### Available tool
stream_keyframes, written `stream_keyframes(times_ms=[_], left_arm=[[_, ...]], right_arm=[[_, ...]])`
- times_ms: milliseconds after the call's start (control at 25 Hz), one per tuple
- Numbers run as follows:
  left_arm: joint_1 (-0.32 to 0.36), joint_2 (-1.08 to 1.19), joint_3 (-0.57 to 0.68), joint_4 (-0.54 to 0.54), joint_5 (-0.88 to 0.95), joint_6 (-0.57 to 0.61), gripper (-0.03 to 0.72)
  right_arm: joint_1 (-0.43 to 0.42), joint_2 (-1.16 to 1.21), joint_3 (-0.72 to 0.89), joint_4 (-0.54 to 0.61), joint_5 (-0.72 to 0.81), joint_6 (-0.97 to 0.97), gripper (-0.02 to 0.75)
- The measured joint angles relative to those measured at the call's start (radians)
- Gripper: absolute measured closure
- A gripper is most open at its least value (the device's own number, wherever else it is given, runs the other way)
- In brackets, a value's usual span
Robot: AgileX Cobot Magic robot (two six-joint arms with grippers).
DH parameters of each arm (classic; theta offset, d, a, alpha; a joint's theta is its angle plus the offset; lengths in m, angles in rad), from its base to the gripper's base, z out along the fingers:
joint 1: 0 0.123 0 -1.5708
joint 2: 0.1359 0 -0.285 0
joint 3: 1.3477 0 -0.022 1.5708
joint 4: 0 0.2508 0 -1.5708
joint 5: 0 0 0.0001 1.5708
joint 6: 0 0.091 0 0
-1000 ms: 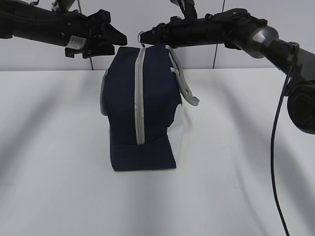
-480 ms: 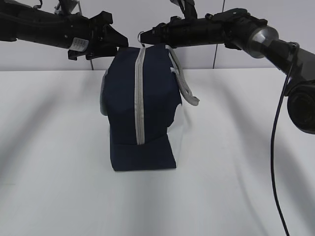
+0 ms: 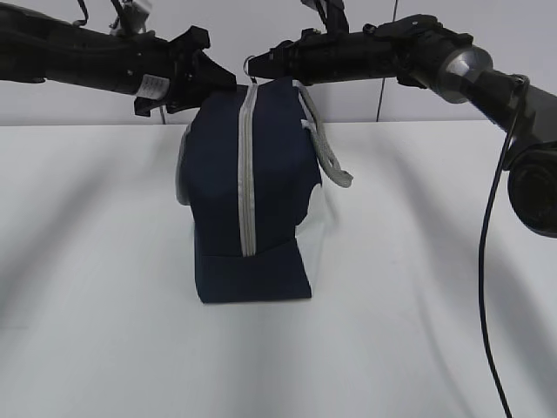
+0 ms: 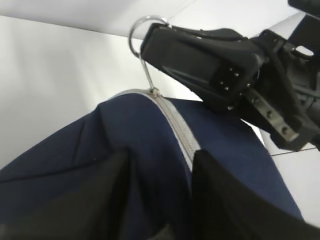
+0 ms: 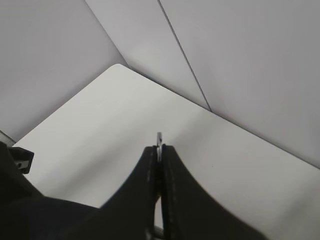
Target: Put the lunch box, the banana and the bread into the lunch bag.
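The lunch bag [image 3: 248, 187] stands upright at the middle of the white table [image 3: 96, 287], its grey zipper [image 3: 246, 174] running down the front face and fully shut. No lunch box, banana or bread shows in any view, so the step in hand reads as the end of closing the bag, after the loading.

The right gripper [image 3: 261, 65] sits at the bag's 12 o'clock with its fingers pressed tight on the ring pull [image 4: 142, 31]; the right wrist view shows a sliver of metal between the 2 closed fingers. The left gripper [image 3: 213, 77] is at the bag's 11 o'clock, its 2 fingers straddling the top fabric beside the zipper, spread apart; whether they pinch the cloth yet I cannot tell.

Next, the left likely needs to clamp the fabric to steady the bag while the right stays at the top end of the zipper, soon to let go of the pull.
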Motion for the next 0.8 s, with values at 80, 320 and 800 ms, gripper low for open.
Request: stream_keyframes(times_ms=[80,320,800], left_arm=[[-0.008,0.000,0.000,0.000,0.000,0.000,0.387],[-0.011,0.000,0.000,0.000,-0.004,0.000,0.472],[-0.011,0.000,-0.001,-0.032,-0.008,0.005,0.644]], right_arm=[[0.000,0.000,0.000,0.000,0.000,0.000,0.754],[0.000,0.000,0.000,0.000,0.000,0.000,0.754],[-0.002,0.000,-0.002,0.000,0.003,0.004,0.754]])
